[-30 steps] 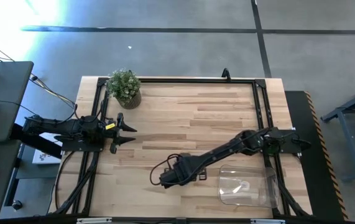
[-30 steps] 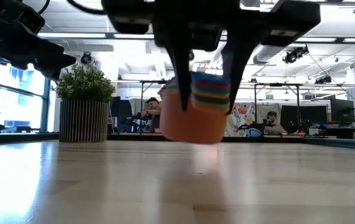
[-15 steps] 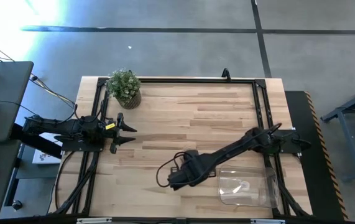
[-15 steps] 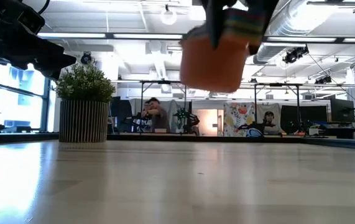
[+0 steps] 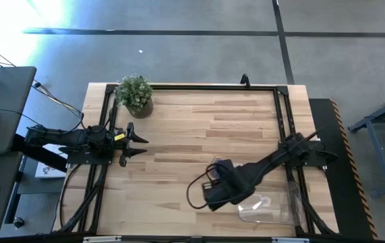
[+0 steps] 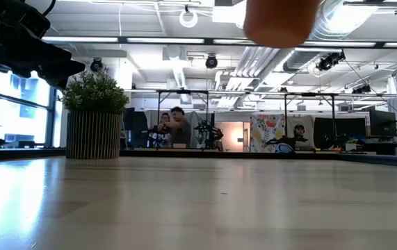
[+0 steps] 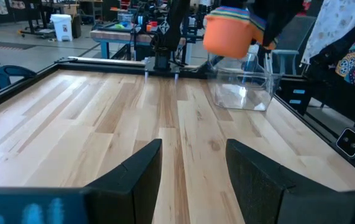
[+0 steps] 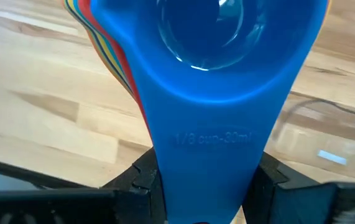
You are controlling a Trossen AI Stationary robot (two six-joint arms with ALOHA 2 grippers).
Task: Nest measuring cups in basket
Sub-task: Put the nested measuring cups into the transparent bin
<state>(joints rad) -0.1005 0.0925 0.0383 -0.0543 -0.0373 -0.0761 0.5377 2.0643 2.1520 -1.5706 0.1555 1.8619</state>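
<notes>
A nested stack of measuring cups (image 7: pixel 230 31), orange outermost and blue (image 8: pixel 209 37) innermost, hangs high above the table in my right gripper (image 5: pixel 218 194). Only its orange bottom (image 6: pixel 281 21) shows at the low view's top edge. The clear basket (image 5: pixel 268 202) stands on the table near the front right corner, just right of the stack. My left gripper (image 5: pixel 135 142) waits open at the table's left edge, its fingers (image 7: pixel 140 171) level and with nothing between them. My right gripper pinches the stacked handles between its two fingers (image 8: pixel 145 177), with the blue cup's handle (image 8: pixel 208 152) uppermost in the hold. The fingers point down, coming from above. The stack is lifted clear of the table, bowls facing up.
A potted plant (image 5: pixel 135 94) stands at the far left corner. A black frame (image 5: pixel 283 118) runs along the table's edges. Bare wood lies between the two arms.
My right gripper has risen and gone toward the table's right edge, toward the basket, carrying the stack of cups. The stack has climbed from just above the table to well clear of it and stays bowl-up.
</notes>
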